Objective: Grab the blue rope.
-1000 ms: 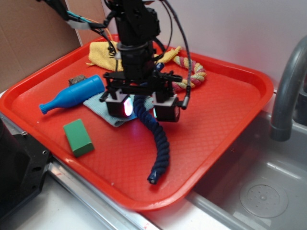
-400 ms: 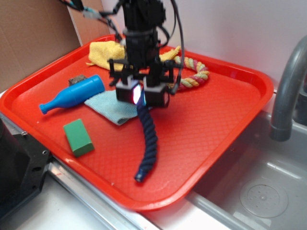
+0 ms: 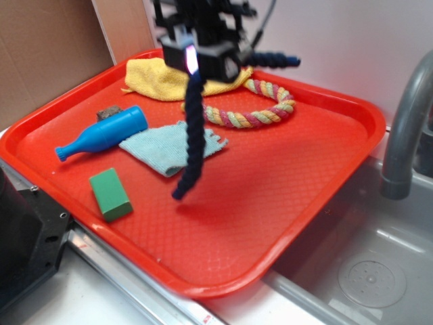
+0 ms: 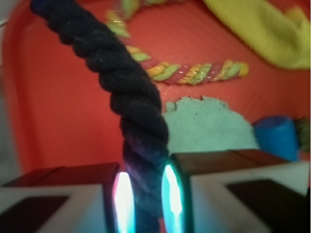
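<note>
**Rope off the tray**

We see the gripper (image 3: pixel 197 59) pinching the blue rope (image 3: pixel 191 135) between lit pads (image 4: pixel 169 194). Rope hangs clear above the red tray (image 3: pixel 284 183), its lower end past the teal cloth's (image 3: pixel 159 147) edge.

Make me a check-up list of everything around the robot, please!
Surface: red tray, light blue cloth in the middle.
Job's thing: blue rope hangs clear of the tray, pinched near its middle.
Clutter: blue bottle toy, green block, light blue cloth, yellow cloth, multicolored rope ring.
Gripper: gripper shut on the rope, raised above the tray.
Cables: black cable beside the gripper.
Surroundings: metal sink, grey faucet, cardboard.
</note>
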Motion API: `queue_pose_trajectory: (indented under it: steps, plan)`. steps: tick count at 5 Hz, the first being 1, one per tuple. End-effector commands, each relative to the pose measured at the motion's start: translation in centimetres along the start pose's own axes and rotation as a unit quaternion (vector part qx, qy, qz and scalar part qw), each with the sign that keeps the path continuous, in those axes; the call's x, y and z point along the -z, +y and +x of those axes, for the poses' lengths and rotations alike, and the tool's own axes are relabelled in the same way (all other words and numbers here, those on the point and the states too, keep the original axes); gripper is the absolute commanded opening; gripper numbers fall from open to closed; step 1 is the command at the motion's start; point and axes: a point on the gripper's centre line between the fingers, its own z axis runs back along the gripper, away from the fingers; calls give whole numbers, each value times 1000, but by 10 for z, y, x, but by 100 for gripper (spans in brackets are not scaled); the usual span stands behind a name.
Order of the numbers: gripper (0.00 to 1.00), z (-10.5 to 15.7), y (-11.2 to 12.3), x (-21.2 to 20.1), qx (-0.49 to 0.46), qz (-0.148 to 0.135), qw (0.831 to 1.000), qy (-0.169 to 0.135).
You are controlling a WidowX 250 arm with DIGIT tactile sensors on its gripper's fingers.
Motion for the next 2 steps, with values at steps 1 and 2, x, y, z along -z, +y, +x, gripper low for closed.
queue_pose_trajectory:
  steps: [1,2]
  plan:
    - [0,-41,20,-107,24,4,1000,-8]
    - [0,-44,17,-119,34,3,999,38]
